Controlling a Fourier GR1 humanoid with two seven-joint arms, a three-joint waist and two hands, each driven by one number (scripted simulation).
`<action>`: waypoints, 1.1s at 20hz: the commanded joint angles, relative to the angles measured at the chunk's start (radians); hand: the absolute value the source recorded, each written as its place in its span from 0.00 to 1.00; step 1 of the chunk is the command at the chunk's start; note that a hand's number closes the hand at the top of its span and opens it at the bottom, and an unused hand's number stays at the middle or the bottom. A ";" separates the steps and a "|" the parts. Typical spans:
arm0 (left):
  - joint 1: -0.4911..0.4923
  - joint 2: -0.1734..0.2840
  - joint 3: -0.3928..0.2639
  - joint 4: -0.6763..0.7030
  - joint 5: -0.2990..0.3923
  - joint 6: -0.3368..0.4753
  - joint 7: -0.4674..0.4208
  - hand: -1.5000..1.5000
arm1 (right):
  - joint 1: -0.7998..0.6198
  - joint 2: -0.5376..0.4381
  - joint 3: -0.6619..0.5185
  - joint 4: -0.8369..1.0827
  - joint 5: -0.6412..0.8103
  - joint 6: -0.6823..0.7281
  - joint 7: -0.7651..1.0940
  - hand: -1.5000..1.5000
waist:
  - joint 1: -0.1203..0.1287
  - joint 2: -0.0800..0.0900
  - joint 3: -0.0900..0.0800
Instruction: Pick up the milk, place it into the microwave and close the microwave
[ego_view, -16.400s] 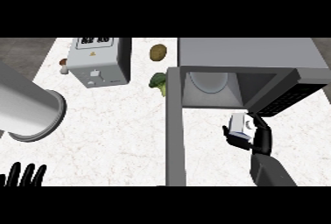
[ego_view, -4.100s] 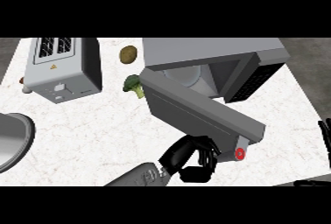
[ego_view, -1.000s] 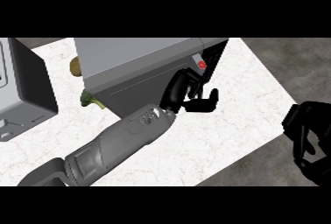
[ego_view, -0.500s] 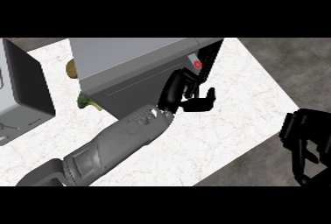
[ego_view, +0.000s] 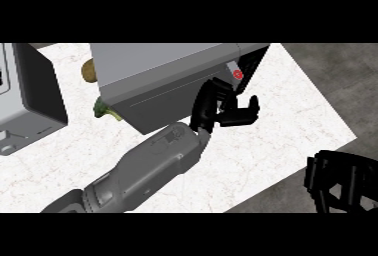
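The left robot hand (ego_view: 221, 107), fingers bent, is pressing against the grey microwave (ego_view: 166, 82) door on the white table (ego_view: 280, 100); the right robot hand (ego_view: 343, 182) is hanging curled, holding nothing.

Milk hidden, presumably behind microwave (ego_view: 166, 80) door; right hand (ego_view: 343, 182) cut off at frame edge, fingers unclear.

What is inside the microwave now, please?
It cannot be seen: the microwave door is closed or nearly closed, with the left hand against it, hiding the interior. No milk shows on the counter.
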 joint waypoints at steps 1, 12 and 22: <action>0.023 0.001 0.140 0.029 0.128 -0.041 0.004 1.00 | 0.047 0.011 0.044 -0.040 -0.007 0.016 0.000 1.00 | 0.029 0.000 -0.003; 0.075 0.009 0.124 0.112 0.239 -0.259 -0.048 1.00 | 0.165 0.080 0.111 -0.158 0.031 -0.091 0.019 1.00 | 0.096 -0.009 -0.001; 0.095 0.043 0.078 0.178 0.281 -0.418 -0.083 1.00 | 0.245 0.125 0.178 -0.285 0.106 -0.191 0.061 1.00 | 0.136 -0.017 -0.003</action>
